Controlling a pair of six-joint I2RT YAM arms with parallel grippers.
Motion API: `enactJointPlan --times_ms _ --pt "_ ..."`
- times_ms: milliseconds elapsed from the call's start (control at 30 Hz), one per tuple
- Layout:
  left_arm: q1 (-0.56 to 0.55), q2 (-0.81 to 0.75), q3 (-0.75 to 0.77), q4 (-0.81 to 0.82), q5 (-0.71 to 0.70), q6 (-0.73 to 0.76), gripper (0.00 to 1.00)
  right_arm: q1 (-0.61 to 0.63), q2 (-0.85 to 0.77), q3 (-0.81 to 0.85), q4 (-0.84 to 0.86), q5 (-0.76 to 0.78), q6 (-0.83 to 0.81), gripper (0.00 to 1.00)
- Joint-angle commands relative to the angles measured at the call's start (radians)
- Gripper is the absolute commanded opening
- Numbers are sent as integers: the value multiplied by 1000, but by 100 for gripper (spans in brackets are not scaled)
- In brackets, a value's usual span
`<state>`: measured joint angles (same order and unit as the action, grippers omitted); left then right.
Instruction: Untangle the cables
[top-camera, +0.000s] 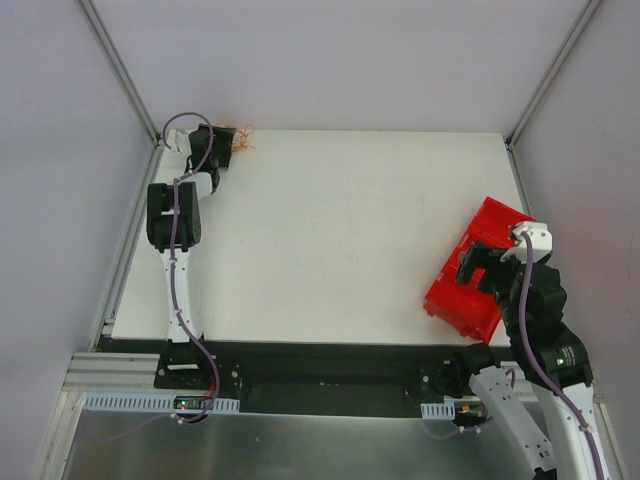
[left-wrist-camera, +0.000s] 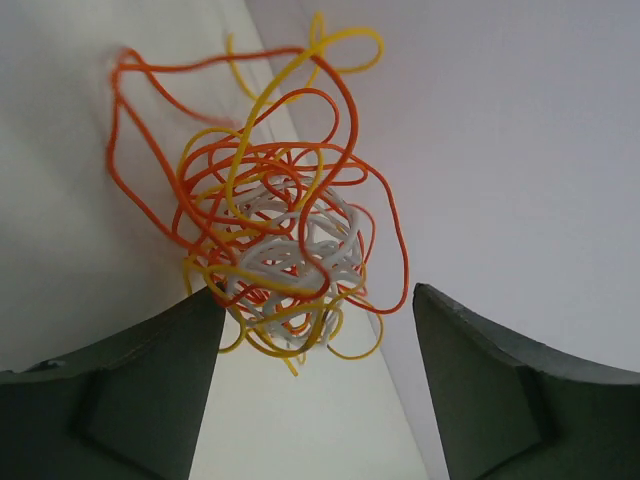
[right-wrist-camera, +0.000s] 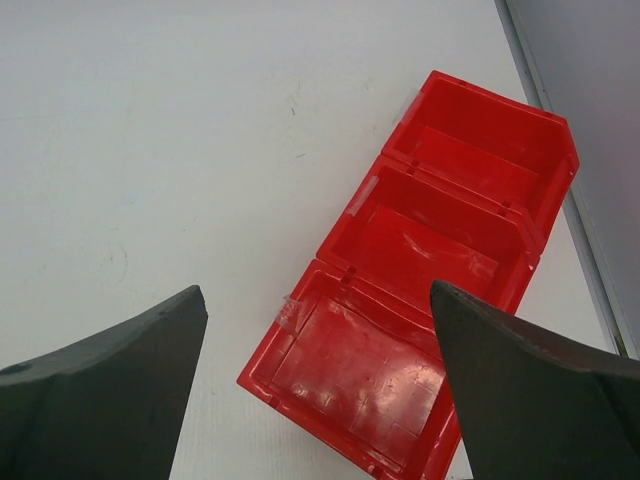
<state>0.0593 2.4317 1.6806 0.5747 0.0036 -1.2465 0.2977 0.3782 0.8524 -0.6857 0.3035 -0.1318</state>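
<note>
The cables (left-wrist-camera: 275, 230) are a tangled ball of thin red-orange, yellow-orange and whitish curly wires at the table's far left corner, against the wall. In the top view they (top-camera: 243, 138) peek out beside my left gripper (top-camera: 222, 146). In the left wrist view my left gripper (left-wrist-camera: 318, 300) is open, its dark fingers either side of the ball's lower part; the left finger (left-wrist-camera: 150, 370) touches the outer loops. My right gripper (top-camera: 484, 268) is open and empty above the red bins (top-camera: 475, 272).
A row of three joined red bins (right-wrist-camera: 420, 290) lies at the table's right side, all empty, near the right wall rail (top-camera: 520, 180). The back wall is right behind the cables.
</note>
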Motion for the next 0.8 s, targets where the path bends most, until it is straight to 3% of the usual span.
enactJointPlan --times_ms 0,167,200,233,333,500,567,633,700,767 --pt "53 139 211 -93 159 -36 64 -5 51 16 3 -41 -2 96" --pt "68 -1 29 -78 170 53 19 -6 152 60 -58 -133 32 96" --pt "70 -60 -13 -79 192 80 5 -2 175 66 -69 -194 26 96" --pt "70 -98 -42 -88 216 116 0 4 183 63 -71 -214 43 96" --pt "66 -247 -184 -127 288 176 0 55 169 -1 6 -210 127 96" --pt "44 -557 -594 -64 340 197 0 257 290 -33 103 -166 285 96" --pt "18 -644 -776 35 378 193 0 393 378 -9 130 -80 307 96" --pt "-5 -697 -971 121 424 97 0 501 439 -3 187 0 322 96" --pt "-88 -711 -1198 380 432 -26 0 528 481 -27 273 -51 365 96" --pt "-153 -691 -1318 540 453 -97 0 523 498 -70 348 -150 417 96"
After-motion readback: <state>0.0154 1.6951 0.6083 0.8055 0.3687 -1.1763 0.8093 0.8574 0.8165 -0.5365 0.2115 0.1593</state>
